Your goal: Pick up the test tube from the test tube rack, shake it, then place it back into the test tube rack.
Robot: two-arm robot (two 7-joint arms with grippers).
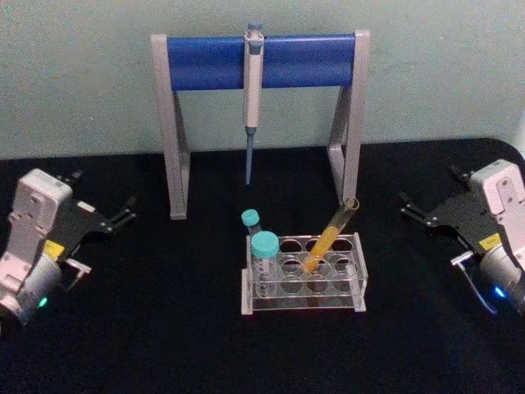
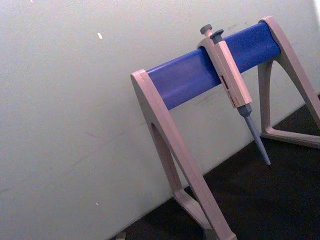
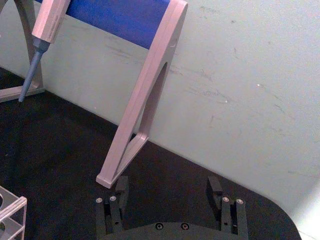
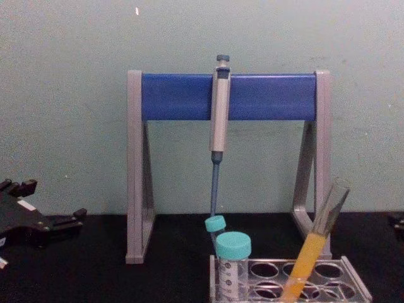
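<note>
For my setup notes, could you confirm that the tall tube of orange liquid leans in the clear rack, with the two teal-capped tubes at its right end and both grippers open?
Not quite: the head view shows the teal-capped tubes at the rack's left end. The tall tube does lean in it, and the left gripper and right gripper are both open.

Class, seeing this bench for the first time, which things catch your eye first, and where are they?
The tall grey stand with its blue bar rises at the back, a pipette hanging from its middle. In front, the test tube of orange-yellow liquid leans in the clear test tube rack beside two teal-capped tubes. The left gripper and right gripper are at the sides, jaws open.
</note>
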